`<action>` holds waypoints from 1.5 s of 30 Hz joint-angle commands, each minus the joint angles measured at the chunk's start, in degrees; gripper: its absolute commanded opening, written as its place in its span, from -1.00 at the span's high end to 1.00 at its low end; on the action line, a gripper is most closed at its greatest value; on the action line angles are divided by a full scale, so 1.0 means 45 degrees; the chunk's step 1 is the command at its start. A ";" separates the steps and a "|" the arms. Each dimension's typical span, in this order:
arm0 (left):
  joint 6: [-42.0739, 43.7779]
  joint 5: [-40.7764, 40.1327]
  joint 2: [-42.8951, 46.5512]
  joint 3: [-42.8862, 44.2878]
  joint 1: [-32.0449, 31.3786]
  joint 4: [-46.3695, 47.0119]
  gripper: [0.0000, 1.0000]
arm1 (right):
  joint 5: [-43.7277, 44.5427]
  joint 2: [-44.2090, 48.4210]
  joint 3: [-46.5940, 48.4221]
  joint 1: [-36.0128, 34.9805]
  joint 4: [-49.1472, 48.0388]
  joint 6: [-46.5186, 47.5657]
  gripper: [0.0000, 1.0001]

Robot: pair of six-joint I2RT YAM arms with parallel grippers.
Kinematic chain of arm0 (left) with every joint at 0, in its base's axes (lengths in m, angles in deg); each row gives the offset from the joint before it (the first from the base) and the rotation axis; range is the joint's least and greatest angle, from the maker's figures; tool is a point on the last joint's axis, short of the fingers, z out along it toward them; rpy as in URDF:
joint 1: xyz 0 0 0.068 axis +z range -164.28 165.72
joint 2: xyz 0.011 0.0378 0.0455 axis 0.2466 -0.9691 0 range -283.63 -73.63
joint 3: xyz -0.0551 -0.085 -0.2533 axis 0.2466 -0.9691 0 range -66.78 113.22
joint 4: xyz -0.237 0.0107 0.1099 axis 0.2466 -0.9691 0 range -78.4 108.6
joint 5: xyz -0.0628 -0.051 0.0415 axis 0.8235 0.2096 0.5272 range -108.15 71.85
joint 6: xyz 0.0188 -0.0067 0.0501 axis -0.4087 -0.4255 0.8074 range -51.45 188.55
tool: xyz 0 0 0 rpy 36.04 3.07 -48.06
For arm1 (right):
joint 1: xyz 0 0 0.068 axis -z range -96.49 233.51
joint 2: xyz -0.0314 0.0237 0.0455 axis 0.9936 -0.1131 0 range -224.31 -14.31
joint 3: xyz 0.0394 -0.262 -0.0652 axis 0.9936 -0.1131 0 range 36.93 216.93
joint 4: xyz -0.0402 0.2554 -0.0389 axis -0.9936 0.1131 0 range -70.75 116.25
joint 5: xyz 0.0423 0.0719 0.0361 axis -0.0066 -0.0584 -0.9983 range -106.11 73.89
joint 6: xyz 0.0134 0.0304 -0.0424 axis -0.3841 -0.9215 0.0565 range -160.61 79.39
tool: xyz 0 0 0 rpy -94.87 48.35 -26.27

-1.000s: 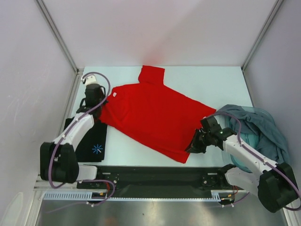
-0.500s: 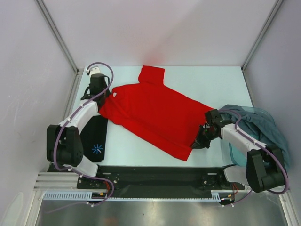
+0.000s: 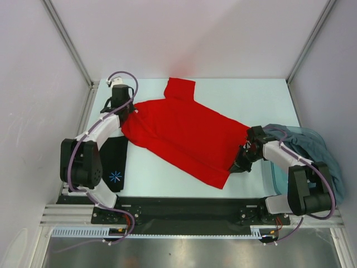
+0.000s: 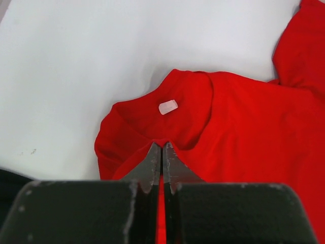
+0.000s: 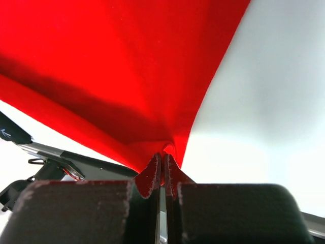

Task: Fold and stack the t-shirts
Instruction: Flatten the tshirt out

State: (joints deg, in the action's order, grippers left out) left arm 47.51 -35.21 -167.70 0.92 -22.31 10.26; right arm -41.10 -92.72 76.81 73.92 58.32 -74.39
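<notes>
Black rail [image 3: 184, 207]: it runs across the bottom of the top view, and both arm bases sit at its ends.
Black t-shirt [image 3: 113, 159]: it lies flat on the surface [image 3: 251, 97] in the lower left of the frame, close beside the left arm. Its blue-white starburst print [image 3: 115, 176] faces up.
Right hand [image 3: 241, 164]: lower right of centre. The fingers [image 5: 152, 175] are closed tightly on the red cloth, which rises away from them like a tent in the right wrist view.
Teal-grey t-shirts [image 3: 315, 148]: a crumpled heap at the right edge of the frame, just behind the right arm. I cannot tell how many pieces are in it.
Red t-shirt [image 3: 184, 137]: it is in the middle of the surface, spread on a diagonal from upper left to lower centre, and held at two opposite ends. One sleeve [image 3: 180, 88] points to the top of the frame.
Left hand [image 3: 128, 113]: upper left. The fingers [image 4: 152, 162] are pressed together, with the neck edge of the red t-shirt pinched between them.
Neck label [image 4: 168, 107]: a small white tag inside the collar, just beyond the left fingertips.
</notes>
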 commanded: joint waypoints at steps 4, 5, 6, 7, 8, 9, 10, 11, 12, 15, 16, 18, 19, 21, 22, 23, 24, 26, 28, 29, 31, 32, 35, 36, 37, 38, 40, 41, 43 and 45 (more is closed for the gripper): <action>-0.0266 0.0119 -0.0658 0.1730 -0.0246 -0.0215 0.99 | -0.0383 -0.0445 0.0435 0.0274 0.0010 0.0573 1.00; -0.0266 0.0138 -0.1047 0.2274 -0.0246 -0.0701 0.99 | -0.0499 -0.0562 0.0532 0.0294 -0.0010 0.0612 1.00; -0.0266 0.0139 -0.1263 0.2531 -0.0246 -0.0918 0.99 | -0.0578 -0.0718 0.0571 0.0294 -0.0030 0.0670 1.00; -0.0266 0.0139 -0.1343 0.2746 -0.0266 -0.1114 0.99 | -0.0656 -0.0778 0.0630 0.0294 -0.0030 0.0709 1.00; -0.0286 0.0100 -0.1324 0.2806 -0.0285 -0.1212 0.99 | -0.0657 -0.0817 0.0688 0.0294 -0.0049 0.0787 1.00; -0.0402 0.0003 -0.1227 0.2768 -0.0305 -0.1213 0.99 | -0.0657 -0.0740 0.0824 0.0294 -0.0049 0.0846 1.00; -0.0481 -0.0037 -0.1091 0.2729 -0.0305 -0.1175 0.99 | -0.0657 -0.0662 0.0903 0.0313 -0.0030 0.0885 1.00; -0.0481 -0.0018 -0.0858 0.2748 -0.0305 -0.1097 1.00 | -0.0580 -0.0584 0.0981 0.0313 -0.0010 0.0982 1.00; -0.0365 0.0060 -0.0739 0.2845 -0.0305 -0.1077 0.99 | -0.0463 -0.0409 0.1349 0.0429 0.0086 0.1003 1.00; -0.0033 0.0061 -0.0388 0.3819 -0.0324 -0.1174 0.99 | 0.0103 -0.0018 0.2345 0.0781 0.0205 0.1062 1.00; -0.0013 0.0060 -0.0309 0.4170 -0.0324 -0.1194 0.99 | 0.0472 0.0119 0.3297 0.1072 0.0185 0.1042 1.00; 0.0027 0.0060 -0.0250 0.5341 -0.0324 -0.1155 0.99 | 0.0884 -0.0016 0.4375 0.1406 0.0088 0.1003 1.00; 0.0027 0.0235 -0.0269 0.5771 -0.0324 -0.1077 0.99 | 0.1118 -0.0229 0.5792 0.1755 0.0068 0.1003 1.00; -0.0187 0.0392 -0.0405 0.7118 -0.0324 -0.0804 0.99 | 0.1353 -0.0990 0.7399 0.2031 0.0048 0.0964 1.00; -0.0304 0.0451 -0.0561 0.7587 -0.0324 -0.0726 0.99 | 0.1490 -0.1244 0.8162 0.2052 0.0029 0.0906 1.00; -0.0441 0.0664 -0.0678 0.8501 -0.0324 -0.0551 0.99 | 0.1569 -0.1788 0.9832 0.2477 -0.0010 0.0924 1.00; -0.0713 0.0763 -0.0776 0.9012 -0.0324 -0.0491 0.99 | 0.1686 -0.2065 1.0700 0.2559 0.0203 0.0944 1.00; -0.0930 0.1326 -0.1108 1.0492 -0.0324 -0.0335 0.99 | 0.1862 -0.2689 1.3347 0.2812 0.0612 0.1120 1.00; -0.1125 0.1777 -0.1343 1.1919 -0.0324 -0.0276 0.99 | 0.2057 -0.3355 1.4861 0.3027 0.1023 0.1178 1.00; -0.1222 0.1915 -0.1363 1.2334 -0.0324 -0.0237 0.99 | 0.2116 -0.3492 1.5468 0.3144 0.1044 0.1159 1.00; -0.1438 0.2305 -0.1285 1.2960 -0.0324 -0.0120 0.99 | 0.1981 -0.3688 1.6993 0.3496 0.0889 0.1004 1.00; -0.1458 0.2384 -0.0995 1.3369 -0.0344 0.0054 0.99 | 0.1941 -0.3708 1.7462 0.3594 0.0830 0.0925 1.00; -0.1380 0.2424 -0.0001 1.3412 -0.0344 0.0641 0.99 | 0.1902 -0.3553 1.9259 0.3887 0.0538 0.0886 1.00; -0.1341 0.2385 0.0333 1.3393 -0.0325 0.0797 0.99 | 0.1786 -0.3281 1.9747 0.4023 0.0131 0.0866 1.00; -0.1283 0.2346 0.0626 1.3393 -0.0344 0.1011 0.99 | 0.1746 -0.3046 1.9887 0.4121 -0.0144 0.0827 1.00; -0.1127 0.2288 0.0919 1.3373 -0.0344 0.1071 0.99 | 0.1726 -0.2773 1.9966 0.4199 -0.0418 0.0788 1.00; -0.0970 0.2131 0.1915 1.3373 -0.0344 0.1382 0.99 | 0.1609 -0.1782 1.9752 0.4395 -0.1549 0.0710 1.00; -0.0757 0.2092 0.2285 1.3334 -0.0344 0.1520 0.99 | 0.1609 -0.1426 1.9597 0.4434 -0.1920 0.0710 1.00; -0.0677 0.1956 0.3262 1.3315 -0.0344 0.1773 0.99 | 0.1706 -0.0355 1.9246 0.4532 -0.2937 0.0787 1.00; -0.0462 0.1935 0.4197 1.3276 -0.0344 0.2220 0.99 | 0.2036 0.0254 1.9185 0.4571 -0.3542 0.0827 1.00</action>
State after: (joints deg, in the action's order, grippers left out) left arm 43.36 -25.42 -158.49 58.88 -23.80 11.16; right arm -33.50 -99.12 162.57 93.77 52.75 -71.00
